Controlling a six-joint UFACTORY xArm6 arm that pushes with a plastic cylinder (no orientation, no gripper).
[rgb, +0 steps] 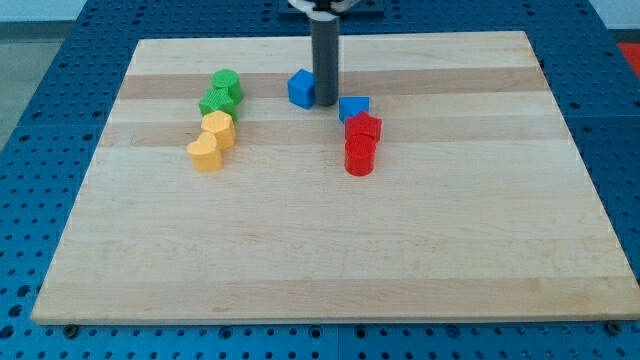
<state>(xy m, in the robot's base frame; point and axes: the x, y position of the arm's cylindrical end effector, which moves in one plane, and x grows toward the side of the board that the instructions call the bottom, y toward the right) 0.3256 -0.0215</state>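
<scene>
My tip (326, 104) rests on the wooden board (320, 250), at the lower end of a straight dark rod that stands upright and whose top is cut off by the view's top edge. There is no pincer on it to be apart or together; it is just a bare rod end. The tip sits in the gap between two blue blocks: the blue cube (302, 88) just to the view's left, close to or touching the rod, and the blue triangular block (353, 108) just to the view's right and slightly lower. I cannot tell whether the rod actually touches either. Directly below the blue triangular block come the red star-like block (364, 127) and then the red cylinder (359, 156), touching each other in a short column running down the view. Well to the view's left, four blocks form a slanting line: the green block (226, 82) at top, a second green block (216, 101), then the yellow block (217, 129) and a yellow heart-shaped block (204, 154). Their exact shapes are hard to make out.
</scene>
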